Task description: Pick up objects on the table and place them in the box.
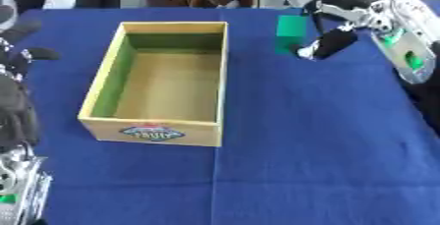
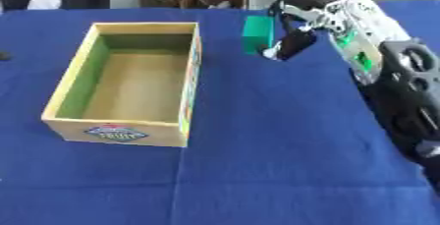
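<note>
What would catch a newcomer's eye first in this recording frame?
The open wooden box sits left of centre on the blue tablecloth, with nothing visible inside. Beyond its far right corner a small green block hangs above the table, with the right hand holding it from the upper right, fingers at its right side. The left hand shows at the left edge.
</note>
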Controlling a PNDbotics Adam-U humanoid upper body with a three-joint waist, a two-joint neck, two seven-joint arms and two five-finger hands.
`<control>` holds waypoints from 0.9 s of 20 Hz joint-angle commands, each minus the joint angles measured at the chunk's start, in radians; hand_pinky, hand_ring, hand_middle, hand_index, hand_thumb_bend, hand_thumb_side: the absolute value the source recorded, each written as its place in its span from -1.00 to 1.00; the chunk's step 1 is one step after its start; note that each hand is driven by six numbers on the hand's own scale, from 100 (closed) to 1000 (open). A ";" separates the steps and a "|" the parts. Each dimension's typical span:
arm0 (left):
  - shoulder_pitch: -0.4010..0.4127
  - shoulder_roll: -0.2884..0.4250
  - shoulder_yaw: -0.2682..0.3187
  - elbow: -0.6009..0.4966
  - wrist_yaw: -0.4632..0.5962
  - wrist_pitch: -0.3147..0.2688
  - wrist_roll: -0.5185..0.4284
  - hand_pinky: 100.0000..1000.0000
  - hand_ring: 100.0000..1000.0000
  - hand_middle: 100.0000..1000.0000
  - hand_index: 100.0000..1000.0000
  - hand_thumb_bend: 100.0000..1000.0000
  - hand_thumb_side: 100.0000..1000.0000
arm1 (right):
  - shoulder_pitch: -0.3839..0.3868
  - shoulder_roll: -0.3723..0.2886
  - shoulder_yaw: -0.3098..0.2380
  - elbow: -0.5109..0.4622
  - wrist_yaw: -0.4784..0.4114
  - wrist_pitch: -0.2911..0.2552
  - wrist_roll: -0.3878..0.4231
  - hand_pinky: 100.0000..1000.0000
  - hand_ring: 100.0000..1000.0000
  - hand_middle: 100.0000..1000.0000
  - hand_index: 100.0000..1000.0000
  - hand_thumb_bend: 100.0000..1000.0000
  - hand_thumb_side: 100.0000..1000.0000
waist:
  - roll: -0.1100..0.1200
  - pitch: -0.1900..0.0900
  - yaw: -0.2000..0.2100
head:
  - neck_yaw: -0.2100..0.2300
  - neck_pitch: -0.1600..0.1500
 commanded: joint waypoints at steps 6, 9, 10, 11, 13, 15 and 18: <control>-0.011 0.011 -0.005 -0.017 0.004 0.000 -0.005 -0.09 0.39 0.73 0.44 -1.00 0.94 | -0.061 0.031 0.001 -0.070 -0.001 0.017 -0.005 0.43 0.39 -0.42 -0.30 -1.00 -0.07 | -0.004 -0.032 0.003 | -0.008 0.001; -0.015 0.009 -0.011 -0.017 0.007 -0.001 -0.009 -0.09 0.39 0.72 0.44 -1.00 0.94 | -0.091 0.061 0.020 -0.097 -0.015 0.004 -0.011 0.42 0.37 -0.42 -0.32 -1.00 -0.08 | -0.009 -0.038 0.023 | -0.029 0.004; -0.017 0.010 -0.011 -0.017 0.008 -0.002 -0.010 -0.09 0.39 0.72 0.44 -1.00 0.94 | -0.106 0.082 0.025 -0.104 -0.016 0.004 -0.005 0.42 0.37 -0.42 -0.32 -1.00 -0.08 | -0.010 -0.038 0.026 | -0.031 0.003; -0.018 0.010 -0.012 -0.017 0.009 -0.003 -0.011 -0.09 0.38 0.72 0.44 -1.00 0.94 | -0.117 0.104 0.028 -0.105 -0.014 0.006 0.001 0.42 0.37 -0.42 -0.32 -1.00 -0.08 | -0.011 -0.039 0.028 | -0.034 0.002; -0.018 0.010 -0.011 -0.017 0.010 -0.004 -0.011 -0.08 0.38 0.72 0.44 -1.00 0.94 | -0.132 0.150 0.033 -0.096 0.003 0.013 0.007 0.42 0.37 -0.42 -0.32 -1.00 -0.09 | -0.013 -0.041 0.029 | -0.036 0.002; -0.018 0.009 -0.012 -0.017 0.011 -0.004 -0.012 -0.08 0.38 0.72 0.44 -1.00 0.94 | -0.139 0.196 0.039 -0.082 0.019 0.014 0.006 0.43 0.37 -0.43 -0.33 -1.00 -0.09 | -0.014 -0.042 0.034 | -0.040 0.002; -0.020 0.009 -0.012 -0.017 0.013 -0.005 -0.012 -0.08 0.38 0.72 0.44 -1.00 0.94 | -0.143 0.261 0.045 -0.044 0.051 0.019 -0.003 0.43 0.36 -0.43 -0.33 -1.00 -0.11 | -0.016 -0.043 0.039 | -0.044 0.002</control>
